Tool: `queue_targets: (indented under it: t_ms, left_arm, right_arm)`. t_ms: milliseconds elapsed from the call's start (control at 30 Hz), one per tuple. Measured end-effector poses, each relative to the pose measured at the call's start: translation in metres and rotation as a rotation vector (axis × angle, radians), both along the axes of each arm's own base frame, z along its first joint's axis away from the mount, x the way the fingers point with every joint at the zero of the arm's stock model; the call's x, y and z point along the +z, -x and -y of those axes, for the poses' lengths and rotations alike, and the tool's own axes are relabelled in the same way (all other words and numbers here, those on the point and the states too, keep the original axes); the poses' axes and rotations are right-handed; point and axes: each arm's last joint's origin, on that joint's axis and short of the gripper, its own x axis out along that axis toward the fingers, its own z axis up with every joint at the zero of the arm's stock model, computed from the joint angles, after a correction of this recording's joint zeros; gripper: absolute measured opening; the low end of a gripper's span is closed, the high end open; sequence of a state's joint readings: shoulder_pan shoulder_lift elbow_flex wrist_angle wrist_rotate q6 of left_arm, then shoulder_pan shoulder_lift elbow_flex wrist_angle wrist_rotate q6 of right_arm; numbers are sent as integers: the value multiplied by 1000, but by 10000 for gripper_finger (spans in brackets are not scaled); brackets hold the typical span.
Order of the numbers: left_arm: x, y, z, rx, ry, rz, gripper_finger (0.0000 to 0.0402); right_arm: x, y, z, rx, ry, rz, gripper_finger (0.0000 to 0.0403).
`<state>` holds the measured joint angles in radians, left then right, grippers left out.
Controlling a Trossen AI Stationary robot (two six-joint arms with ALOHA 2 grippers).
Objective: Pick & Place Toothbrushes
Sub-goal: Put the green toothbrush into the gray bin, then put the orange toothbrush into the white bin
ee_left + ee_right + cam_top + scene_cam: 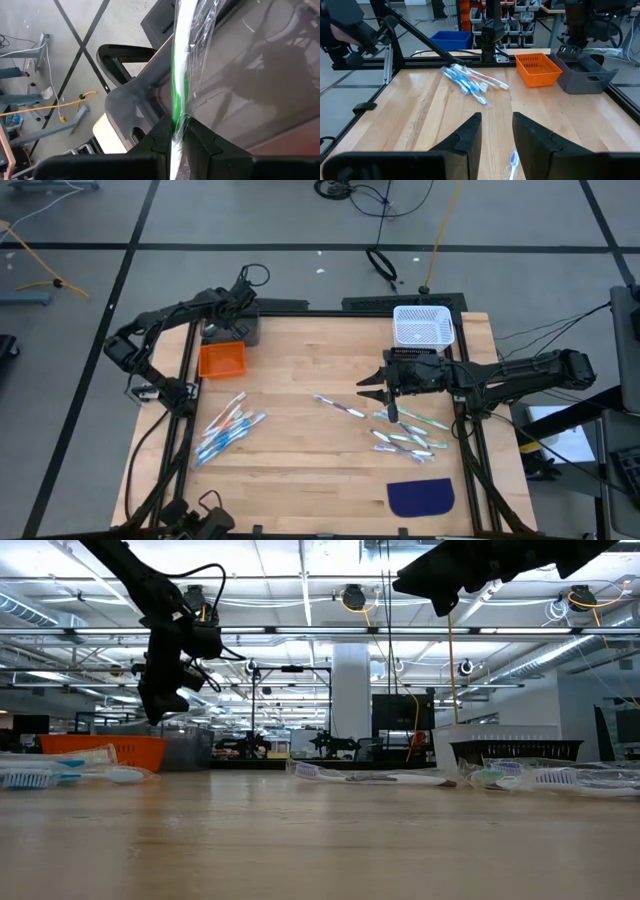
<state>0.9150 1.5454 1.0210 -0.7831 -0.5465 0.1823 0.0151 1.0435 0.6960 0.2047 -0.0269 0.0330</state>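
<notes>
1. Nearest the camera in the high view lies a dark blue mat, flat on the near right part of the wooden counter.
2. Just past the mat, a bunch of toothbrushes lies spread on the right side of the counter.
3. More toothbrushes lie in a pile on the left side, well apart from the first bunch.
4. Above the right bunch hangs the right claw. Its fingers are apart and hold nothing.
5. A white basket sits at the far right edge of the counter.
6. An orange basket sits at the far left, with a dark grey bin just behind it.
7. Over the grey bin is the left claw. Its fingers pinch a green and white toothbrush in a clear wrapper. The toothbrush is held about level above the bin.
</notes>
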Motion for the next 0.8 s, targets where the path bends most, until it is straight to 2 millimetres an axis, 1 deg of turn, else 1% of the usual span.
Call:
queue_targets:
  t_ms: [333, 400, 500, 667, 800]
  left_arm:
    - [0, 0, 1, -29, 15, -18, 40]
    - [-1, 0, 1, -42, 36, -10, 46]
    - [-1, 1, 3, -55, 66, -12, 67]
    - [-1, 1, 3, -51, 66, -12, 118]
    - [-1, 1, 3, -32, 57, 1, 146]
  right_arm:
    - [0, 0, 0, 0, 0, -2, 100]
    - [0, 0, 0, 0, 0, -2, 100]
    - [0, 0, 0, 0, 0, -2, 100]
    - [0, 0, 0, -1, 0, -2, 100]
    - [0, 0, 0, 0, 0, -2, 100]
